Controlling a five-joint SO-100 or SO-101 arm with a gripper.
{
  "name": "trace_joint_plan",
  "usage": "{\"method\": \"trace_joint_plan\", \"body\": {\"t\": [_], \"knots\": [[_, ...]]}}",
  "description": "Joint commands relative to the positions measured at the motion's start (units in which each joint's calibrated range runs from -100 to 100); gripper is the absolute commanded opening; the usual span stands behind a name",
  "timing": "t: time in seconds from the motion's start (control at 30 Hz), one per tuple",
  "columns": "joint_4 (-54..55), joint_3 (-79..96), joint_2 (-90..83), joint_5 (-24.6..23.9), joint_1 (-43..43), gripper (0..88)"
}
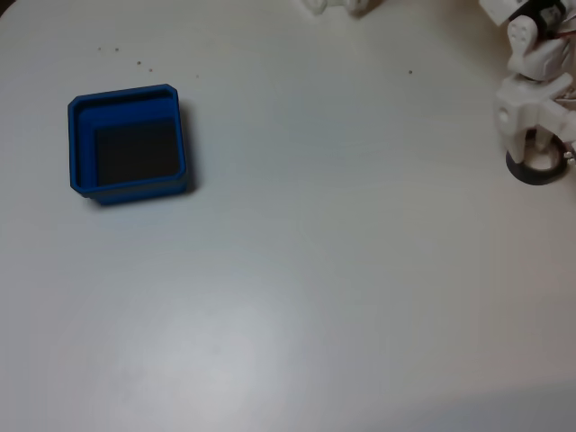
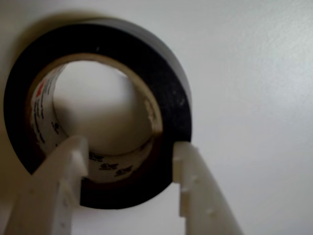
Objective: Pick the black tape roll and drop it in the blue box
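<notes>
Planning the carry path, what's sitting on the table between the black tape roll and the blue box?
Nothing: in the fixed view, only bare white table lies between the black tape roll and the blue box.

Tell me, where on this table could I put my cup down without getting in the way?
The wide bare stretch of table between the blue box at the left and the tool at the right edge is free, as is the whole near side. It is crowded only at the right, where the tool sits over the black tape roll.
</notes>
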State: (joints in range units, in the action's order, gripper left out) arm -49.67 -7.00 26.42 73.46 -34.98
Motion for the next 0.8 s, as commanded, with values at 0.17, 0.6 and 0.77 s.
{"method": "trace_joint_plan", "body": {"t": [0.17, 0.6, 0.77], "knots": [[1.1, -3.6, -0.9, 0.0, 0.2, 16.0], [0.2, -7.4, -0.9, 0.3, 0.1, 16.0], [0.2, -7.2, -0.5, 0.0, 0.2, 16.0]]}}
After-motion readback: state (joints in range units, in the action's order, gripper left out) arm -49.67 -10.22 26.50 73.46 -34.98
